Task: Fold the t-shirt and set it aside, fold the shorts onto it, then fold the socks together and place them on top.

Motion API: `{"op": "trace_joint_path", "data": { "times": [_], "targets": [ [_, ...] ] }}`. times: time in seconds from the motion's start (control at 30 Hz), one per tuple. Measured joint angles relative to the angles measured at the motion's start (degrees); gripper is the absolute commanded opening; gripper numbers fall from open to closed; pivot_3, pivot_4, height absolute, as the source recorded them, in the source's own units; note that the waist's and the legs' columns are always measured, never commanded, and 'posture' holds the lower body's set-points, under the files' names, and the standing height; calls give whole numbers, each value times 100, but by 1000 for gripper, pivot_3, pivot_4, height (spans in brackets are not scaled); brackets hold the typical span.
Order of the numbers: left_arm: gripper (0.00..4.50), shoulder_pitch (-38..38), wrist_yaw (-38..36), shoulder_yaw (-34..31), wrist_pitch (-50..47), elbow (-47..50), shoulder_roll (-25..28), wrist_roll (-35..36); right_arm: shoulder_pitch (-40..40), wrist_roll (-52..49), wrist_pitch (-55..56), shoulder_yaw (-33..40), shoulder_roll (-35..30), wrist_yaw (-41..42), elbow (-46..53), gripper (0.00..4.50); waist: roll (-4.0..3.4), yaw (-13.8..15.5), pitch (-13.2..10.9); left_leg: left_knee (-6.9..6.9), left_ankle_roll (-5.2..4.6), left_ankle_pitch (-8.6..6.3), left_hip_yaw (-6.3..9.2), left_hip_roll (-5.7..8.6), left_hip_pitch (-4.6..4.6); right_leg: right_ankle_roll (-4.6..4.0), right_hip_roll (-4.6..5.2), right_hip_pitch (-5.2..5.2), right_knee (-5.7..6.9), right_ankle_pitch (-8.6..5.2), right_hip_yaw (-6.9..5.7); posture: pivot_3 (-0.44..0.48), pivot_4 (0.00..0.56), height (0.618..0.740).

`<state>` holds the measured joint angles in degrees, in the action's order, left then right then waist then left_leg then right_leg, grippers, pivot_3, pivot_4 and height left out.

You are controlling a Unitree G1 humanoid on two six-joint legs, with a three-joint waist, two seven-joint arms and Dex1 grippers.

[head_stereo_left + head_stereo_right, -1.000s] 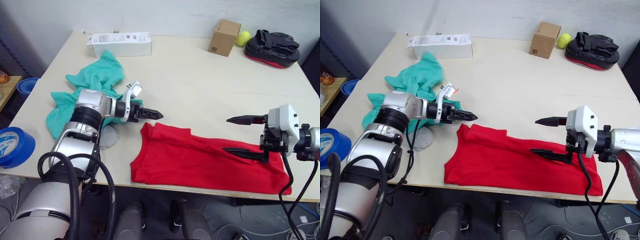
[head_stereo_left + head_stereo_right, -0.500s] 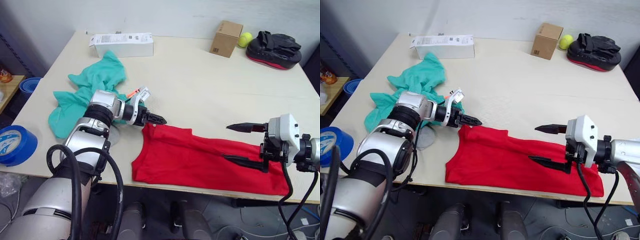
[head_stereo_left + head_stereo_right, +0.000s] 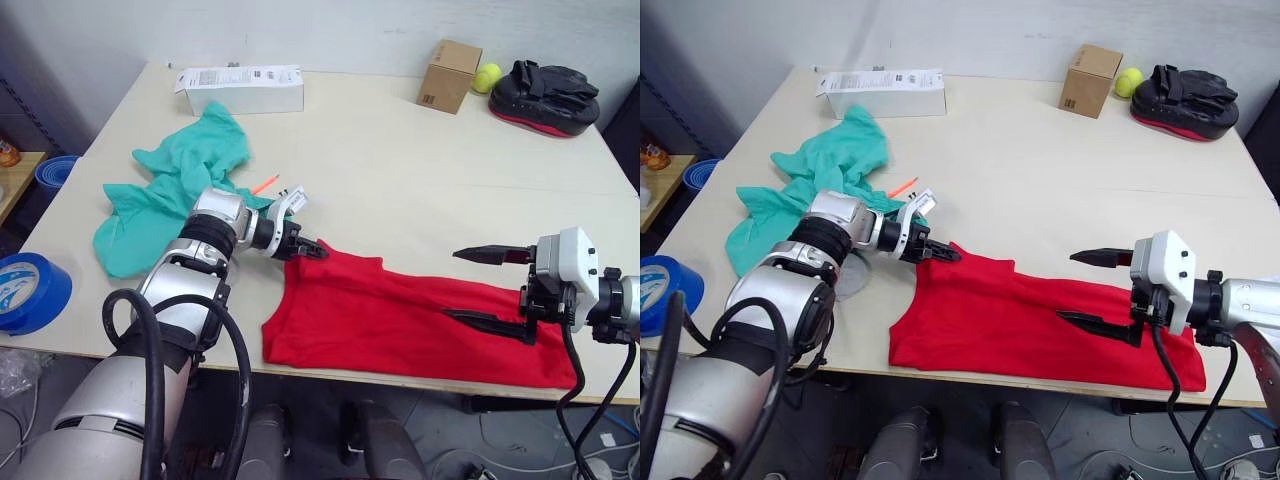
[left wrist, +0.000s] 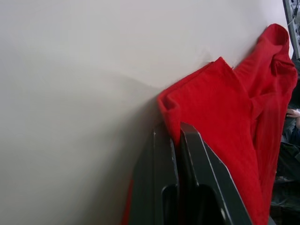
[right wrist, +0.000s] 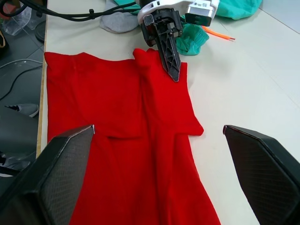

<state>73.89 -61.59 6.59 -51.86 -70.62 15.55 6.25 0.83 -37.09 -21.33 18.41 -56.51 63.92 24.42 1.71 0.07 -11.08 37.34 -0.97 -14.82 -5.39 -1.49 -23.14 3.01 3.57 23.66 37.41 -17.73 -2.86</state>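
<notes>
My left gripper (image 3: 312, 249) pinches the t-shirt (image 3: 400, 320) corner on the table (image 3: 400, 160); my right gripper (image 3: 490, 290) spread wide over its other end.

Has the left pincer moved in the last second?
Yes. The left pincer has dropped onto the t-shirt corner, fingers shut, farther from the white box.

We see pale bench (image 3: 400, 170); white printed box (image 3: 240, 88) at far left edge; brown cardboard box (image 3: 449, 75) at far right, yellow-green ball (image 3: 487, 76) just beside it; black-and-red pad (image 3: 545, 95) beyond ball; blue tape roll (image 3: 30, 293) on bench's left side.
</notes>
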Motion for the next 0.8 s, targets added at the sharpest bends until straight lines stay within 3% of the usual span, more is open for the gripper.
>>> {"op": "trace_joint_path", "data": {
  "times": [0.5,0.7,0.8],
  "targets": [
    [27,-28,-982,-93,878,247,243,-91,-68,20,-2,1,44,-42,3,4500,1,-2,-1,0,1,0,-1,0,-1,-1,0,0,0,0,-1,0,150,740],
    [27,-36,-730,-108,887,220,193,-198,-69,23,-7,1,44,-46,3,4500,1,-4,-1,0,0,0,0,0,0,0,0,0,0,0,-1,0,150,740],
    [737,-47,-676,-121,721,189,174,-202,-73,28,-7,1,44,-51,4,4500,1,-6,-1,1,0,0,-1,0,0,0,-1,0,0,0,-1,0,150,740]
  ]
}}
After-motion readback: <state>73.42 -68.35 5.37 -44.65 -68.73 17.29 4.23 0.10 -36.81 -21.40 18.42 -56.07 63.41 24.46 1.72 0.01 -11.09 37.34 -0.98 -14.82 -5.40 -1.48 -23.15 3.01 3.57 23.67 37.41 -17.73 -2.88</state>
